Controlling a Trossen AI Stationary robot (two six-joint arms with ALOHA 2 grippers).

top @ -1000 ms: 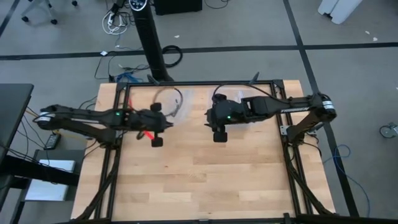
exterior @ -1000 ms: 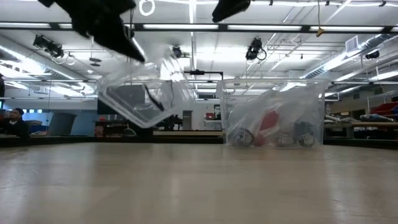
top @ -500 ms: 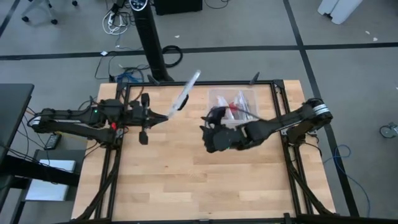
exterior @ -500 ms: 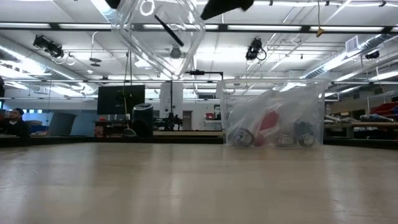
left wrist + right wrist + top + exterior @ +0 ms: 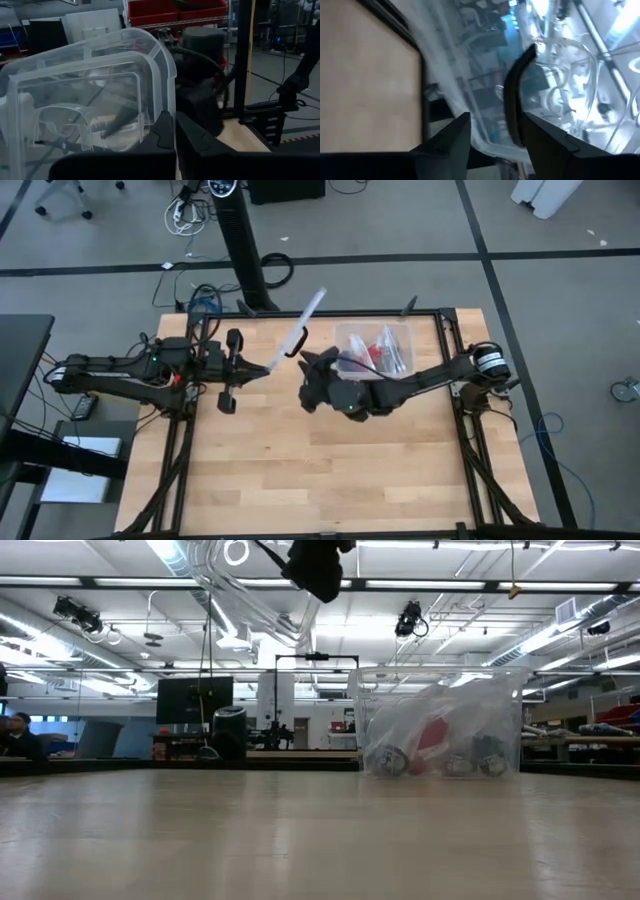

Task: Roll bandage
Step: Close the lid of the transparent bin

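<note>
Since half a second ago the right arm has swung to the left across the bench [image 5: 300, 470], and the right gripper [image 5: 310, 380] is now just beside the raised lid, near the bench's rear middle, with its jaws spread apart. The clear plastic box [image 5: 372, 326] stands at the rear right of the bench with a red item [image 5: 378, 350] inside. The bandage cannot be told apart among the box's contents. The left gripper [image 5: 266, 367] holds the clear lid [image 5: 300, 330] tilted in the air, its jaws pinching the lid's edge.
</note>
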